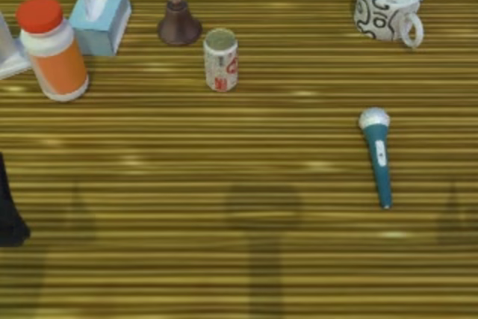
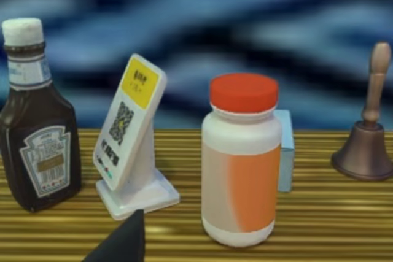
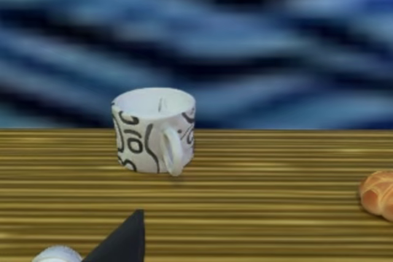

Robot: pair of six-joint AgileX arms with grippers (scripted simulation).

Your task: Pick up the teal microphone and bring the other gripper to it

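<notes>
The teal microphone [image 1: 379, 160] lies flat on the right half of the wooden table, silver-white head [image 1: 373, 119] toward the back, slim handle toward the front. Nothing holds it. In the right wrist view only the edge of its head [image 3: 56, 254] shows, next to one black finger [image 3: 126, 240] of my right gripper, whose inner edge is free. The right arm is outside the top view. My left arm [image 1: 10, 218] sits at the table's left edge, far from the microphone. One finger [image 2: 126, 240] of the left gripper shows, with nothing against it.
Along the back stand a red-capped orange-and-white bottle [image 1: 52, 50], a tissue box [image 1: 101, 16], a brown bell [image 1: 178, 20], a can [image 1: 221, 60] and a patterned mug [image 1: 388, 5]. A QR stand [image 2: 132, 139], a sauce bottle [image 2: 37, 139] and a bread roll [image 3: 379, 194] show in the wrist views.
</notes>
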